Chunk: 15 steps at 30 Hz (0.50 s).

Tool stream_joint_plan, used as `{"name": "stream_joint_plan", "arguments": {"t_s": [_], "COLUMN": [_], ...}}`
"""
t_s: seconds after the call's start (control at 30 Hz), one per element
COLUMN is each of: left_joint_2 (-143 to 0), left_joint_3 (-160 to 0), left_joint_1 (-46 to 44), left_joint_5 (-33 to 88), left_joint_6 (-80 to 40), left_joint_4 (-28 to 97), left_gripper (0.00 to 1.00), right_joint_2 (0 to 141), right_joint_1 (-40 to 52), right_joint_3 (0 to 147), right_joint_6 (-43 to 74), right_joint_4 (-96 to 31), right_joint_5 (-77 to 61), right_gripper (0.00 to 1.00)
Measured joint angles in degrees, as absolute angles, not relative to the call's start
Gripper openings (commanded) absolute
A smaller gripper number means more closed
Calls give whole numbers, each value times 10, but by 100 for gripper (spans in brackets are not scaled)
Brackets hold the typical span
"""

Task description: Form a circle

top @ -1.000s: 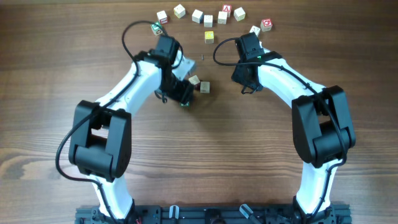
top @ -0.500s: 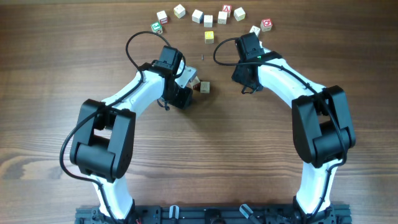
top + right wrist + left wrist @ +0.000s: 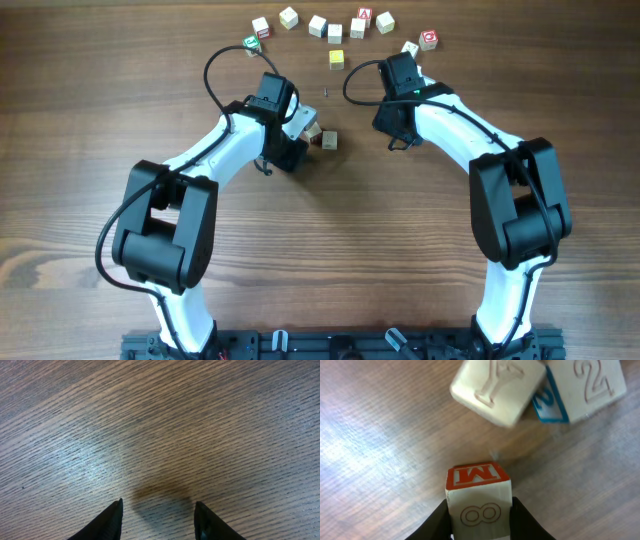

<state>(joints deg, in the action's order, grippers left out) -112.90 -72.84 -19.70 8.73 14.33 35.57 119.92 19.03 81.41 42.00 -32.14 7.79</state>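
Note:
In the left wrist view my left gripper (image 3: 480,512) is shut on a pale wooden cube (image 3: 479,495) with a red M on top and an 8 on its near face; the black fingers (image 3: 439,521) press both its sides. Just beyond lie a cube carved with a Y (image 3: 497,387) and a cube with a blue-framed 2 (image 3: 585,385), touching each other. These three make the tight group (image 3: 320,135) at mid-table; no full circle shows. My right gripper (image 3: 158,517) stands open over bare wood, to the right of the group (image 3: 397,138).
A loose arc of several similar letter cubes (image 3: 318,24) runs along the far edge of the table. A single yellow cube (image 3: 336,59) sits below that arc. A tiny dark speck (image 3: 326,94) lies between the arms.
My left gripper moved down beside the mid-table cubes and closed its jaws on the M cube. The right arm has not moved.

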Motion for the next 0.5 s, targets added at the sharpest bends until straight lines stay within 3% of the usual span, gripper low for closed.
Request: {"name": "stream_joint_plan", "arguments": {"t_s": [0.5], "left_joint_2": [-1129], "left_joint_3": [-728], "left_joint_1": [-227], "left_joint_5": [73], "left_joint_6": [182], "left_joint_4": [317], "left_gripper": [27], "right_joint_2": [1199], "right_joint_1": [190], "right_joint_3": [814], "right_joint_6": [420], "right_joint_4": [-322], "right_joint_5": [78], "right_gripper": [46]}}
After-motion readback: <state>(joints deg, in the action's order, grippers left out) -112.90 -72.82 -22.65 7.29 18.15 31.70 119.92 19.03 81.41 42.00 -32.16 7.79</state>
